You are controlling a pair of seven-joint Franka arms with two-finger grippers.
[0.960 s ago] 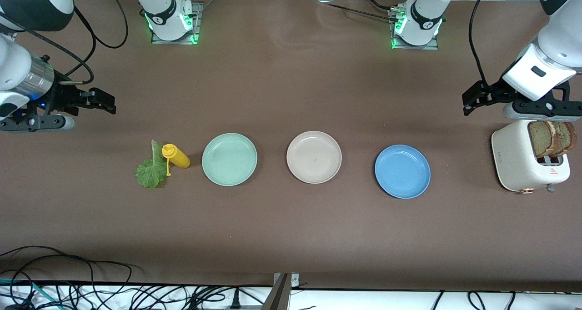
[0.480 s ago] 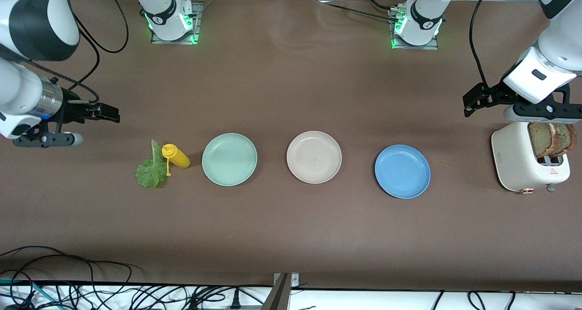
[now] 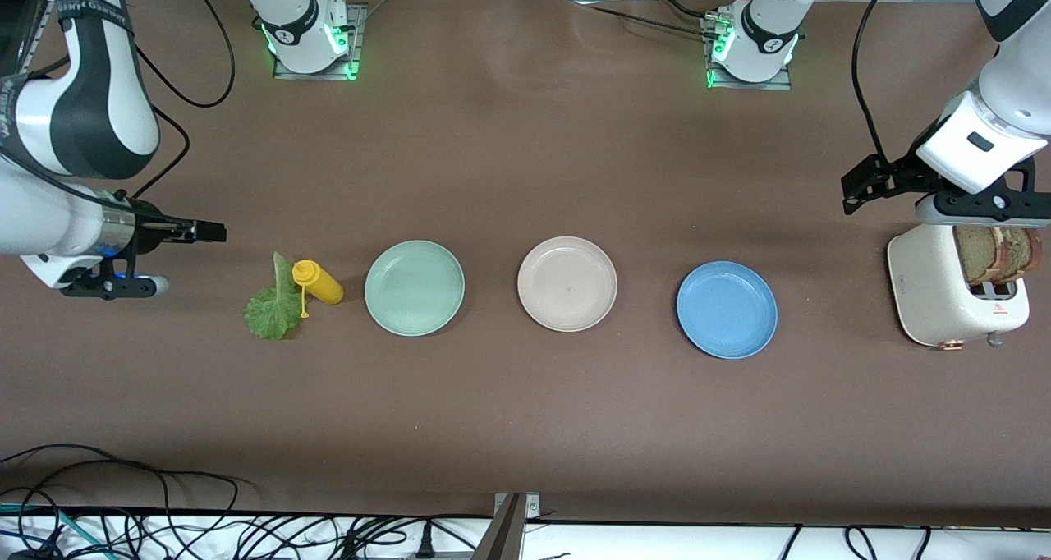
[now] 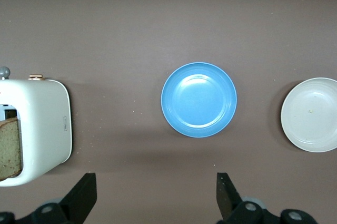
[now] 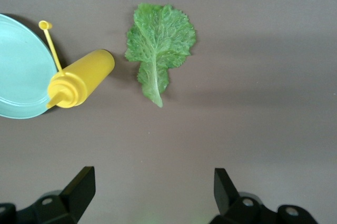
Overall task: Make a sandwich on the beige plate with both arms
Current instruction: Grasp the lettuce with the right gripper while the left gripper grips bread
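Beige plate (image 3: pixel 566 284) sits flat mid-tabletop (image 3: pixel 525 429), bare. It is the middle of a three-plate row: mint-green plate (image 3: pixel 415 287) toward the right arm's end, blue plate (image 3: pixel 727 309) toward the left arm's end. All three stand apart, none touching. Blue plate sits slightly nearer the front camera than the other two.

Lettuce leaf (image 3: pixel 271 307) lies flat at the right arm's end, long axis roughly 1–7 o'clock in the front view, stem tip at 1, ruffled blade at 7. Yellow squeeze bottle (image 3: pixel 318 282) stands upright just beside the leaf, between leaf and mint-green plate, nozzle end up. Its tethered cap sticks out on a thin strap, clear of the leaf. Bottle is close to the blade, not touching it.

Two bread slices (image 3: pixel 998 253) stand on edge in the white toaster (image 3: pixel 936 293) at the left arm's end, tops sticking out of the slots. Toaster is well apart from the blue plate.

Right pincer (image 3: pixel 201 231) is wide, holding nothing, over bare tabletop at about 10 o'clock from the leaf.

Left pincer (image 3: pixel 858 189) is wide, holding nothing, over bare tabletop at about 10 o'clock from the toaster. The wrist hardware hangs right above the bread.
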